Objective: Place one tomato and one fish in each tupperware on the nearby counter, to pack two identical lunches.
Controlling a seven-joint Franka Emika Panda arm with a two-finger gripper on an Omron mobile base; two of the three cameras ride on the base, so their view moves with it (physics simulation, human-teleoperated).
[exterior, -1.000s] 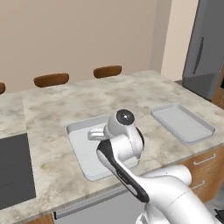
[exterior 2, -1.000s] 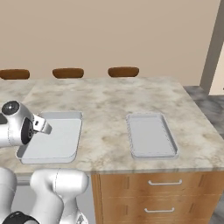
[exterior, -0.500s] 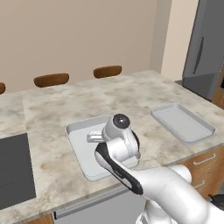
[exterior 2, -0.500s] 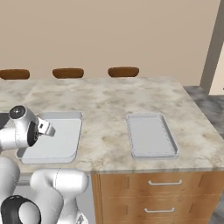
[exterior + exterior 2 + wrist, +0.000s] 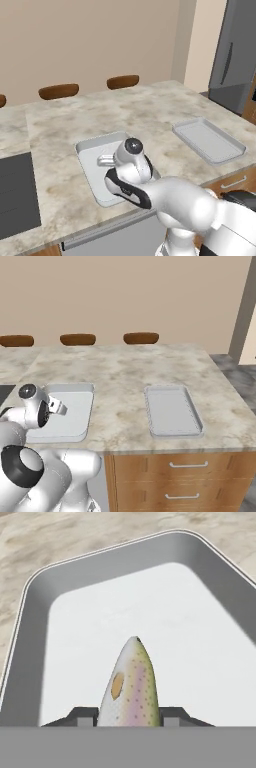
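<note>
In the hand view my gripper (image 5: 129,716) is shut on a speckled, pink-banded fish (image 5: 131,684), whose head points out past the fingertips. It hangs just above the white floor of the left tupperware (image 5: 35,627), a shallow grey tray. In the base views that tupperware (image 5: 92,152) (image 5: 75,406) lies on the marbled counter (image 5: 150,110) with my wrist bent down over it. A second, bare tupperware (image 5: 210,141) (image 5: 172,411) lies to the right. The tomato is out of view.
A dark cooktop (image 5: 15,197) is set into the counter at the left. Brown stool backs (image 5: 59,91) line the far edge. A grey fridge (image 5: 235,55) stands at the right. Wooden drawers (image 5: 185,481) face the near side.
The hand has sunk lower over the left tupperware, still holding the fish. Both tupperwares have stayed in place.
</note>
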